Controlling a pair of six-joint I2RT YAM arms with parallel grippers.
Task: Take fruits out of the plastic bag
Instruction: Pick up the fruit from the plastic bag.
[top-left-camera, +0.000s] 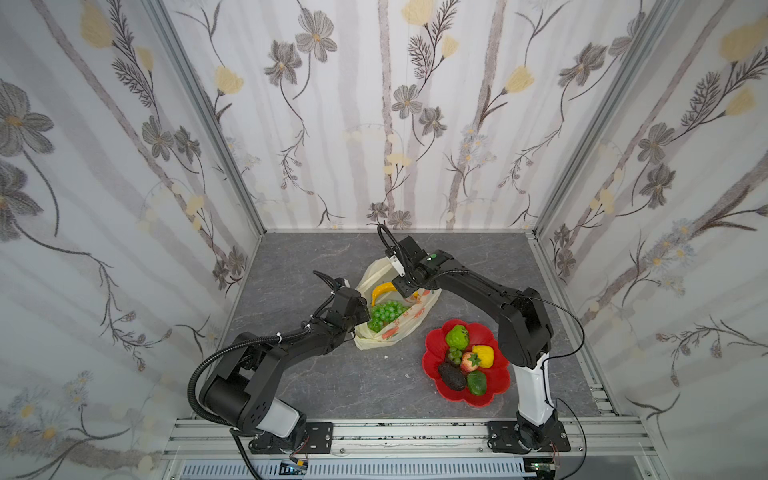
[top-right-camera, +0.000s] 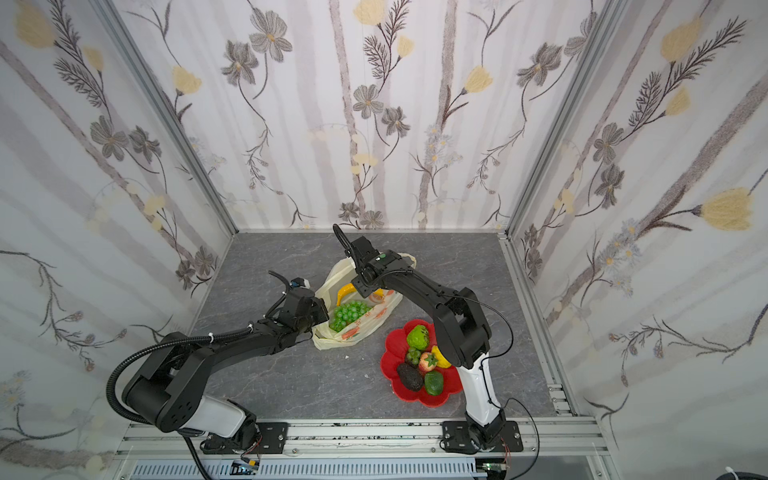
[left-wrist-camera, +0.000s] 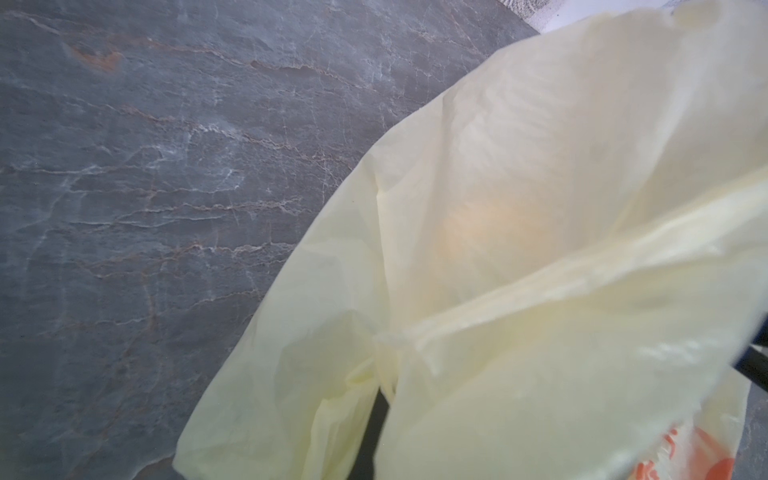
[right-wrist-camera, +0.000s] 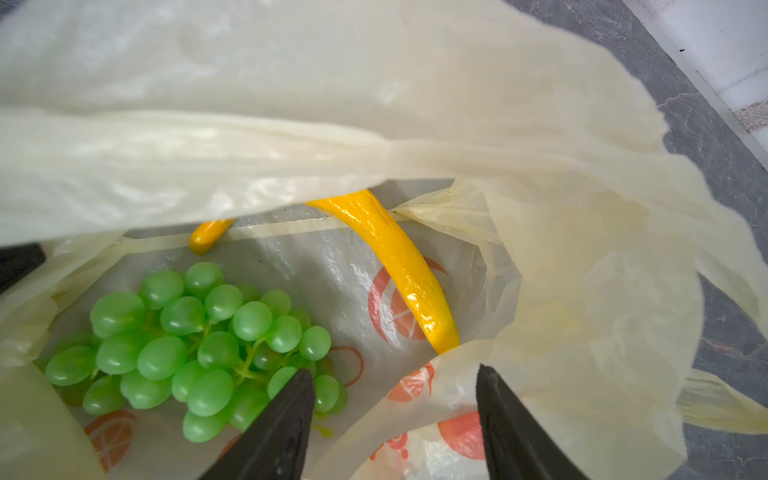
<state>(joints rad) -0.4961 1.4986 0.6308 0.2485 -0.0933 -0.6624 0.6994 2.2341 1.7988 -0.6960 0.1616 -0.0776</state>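
Right wrist view: the right gripper hangs over the mouth of the plastic bag, jaws well apart, holding nothing. Inside the bag, the yellow banana lies just ahead of it and the green grape bunch beside one of its fingers. The left gripper is clamped tight on the bag's rim

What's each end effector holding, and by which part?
Left end effector: shut on the rim of the thin pale-yellow plastic bag. Right end effector: open, holding nothing.
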